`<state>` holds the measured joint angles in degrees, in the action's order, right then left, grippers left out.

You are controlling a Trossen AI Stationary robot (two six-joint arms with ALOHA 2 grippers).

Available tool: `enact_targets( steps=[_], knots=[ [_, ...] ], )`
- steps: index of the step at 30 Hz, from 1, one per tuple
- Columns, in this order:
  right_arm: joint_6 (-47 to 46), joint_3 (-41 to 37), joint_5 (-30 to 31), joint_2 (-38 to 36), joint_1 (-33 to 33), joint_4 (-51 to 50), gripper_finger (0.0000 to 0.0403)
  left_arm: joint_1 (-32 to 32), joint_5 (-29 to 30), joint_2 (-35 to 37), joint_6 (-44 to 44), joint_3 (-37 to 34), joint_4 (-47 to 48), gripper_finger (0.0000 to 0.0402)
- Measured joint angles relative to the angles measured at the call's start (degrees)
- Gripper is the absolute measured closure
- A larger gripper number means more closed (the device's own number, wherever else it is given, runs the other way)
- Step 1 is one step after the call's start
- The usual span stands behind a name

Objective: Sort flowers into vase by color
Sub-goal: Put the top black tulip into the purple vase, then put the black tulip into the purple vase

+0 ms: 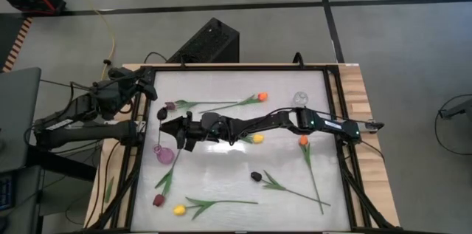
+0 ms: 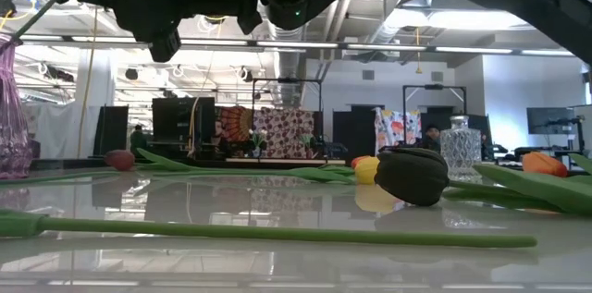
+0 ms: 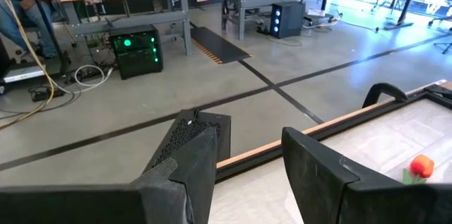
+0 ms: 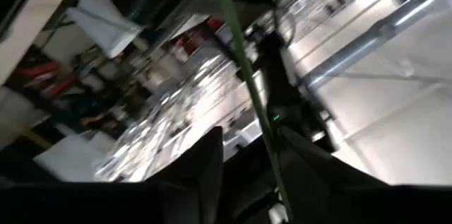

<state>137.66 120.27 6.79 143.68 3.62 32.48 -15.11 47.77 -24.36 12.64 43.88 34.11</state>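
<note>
On the table (image 1: 221,193) lie seven tulips (image 1: 262,97), two vases (image 1: 165,154); right fingers (image 4: 205,174) apart beside a stem (image 4: 240,61), left fingers (image 3: 191,174) apart.

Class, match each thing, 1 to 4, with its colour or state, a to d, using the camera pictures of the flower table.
1. right claw
2. left claw
3. vase on the table's left
4. vase on the table's right

a. clear glass
b. open, at the table's left edge
c. purple glass
d. open beside a green stem

Pairs: 1-d, 2-b, 3-c, 4-a
</note>
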Motion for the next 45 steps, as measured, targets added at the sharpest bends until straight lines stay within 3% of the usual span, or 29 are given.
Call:
enact_targets(
  steps=[5,14,17,21,25,28,36,42,45],
  knots=[
    [-9.06,0.00,7.97,-1.46,0.16,-5.23,0.0215,0.00,0.00,-0.02,-0.03,0.00,0.01,0.0253],
    [-47.04,0.00,9.46,-13.81,1.55,-43.10,0.0208,0.02,0.00,-0.02,-0.98,0.00,0.05,0.0253],
    [-63.83,0.02,4.69,-19.89,0.76,-60.20,0.0215,0.02,0.00,-0.02,-0.95,0.00,0.87,0.0252],
    [-83.33,0.02,-8.37,-26.36,-3.44,-81.08,0.0234,0.02,0.02,-0.02,-0.94,0.00,1.94,0.0253],
    [-100.49,0.02,-21.05,-30.59,-9.33,-99.27,0.0252,0.02,0.02,-0.02,-0.98,0.00,2.54,0.0252],
    [-107.91,-2.18,-27.30,-32.48,-12.93,-109.20,0.0268,0.01,-0.01,0.00,-1.39,0.00,2.64,0.0253],
    [-125.55,-23.78,-28.23,-43.30,-12.23,-107.38,0.0314,0.02,-2.10,-0.01,-2.91,0.00,6.16,0.0253],
    [-143.35,-41.84,-27.22,-52.15,-4.50,-95.28,0.0329,0.02,-3.85,-0.02,-3.43,-0.02,7.25,0.0252],
    [-151.42,-47.15,-21.75,-54.73,1.21,-95.55,0.0331,0.02,-3.88,-0.02,-3.43,-0.02,7.17,0.0252]
  ],
)
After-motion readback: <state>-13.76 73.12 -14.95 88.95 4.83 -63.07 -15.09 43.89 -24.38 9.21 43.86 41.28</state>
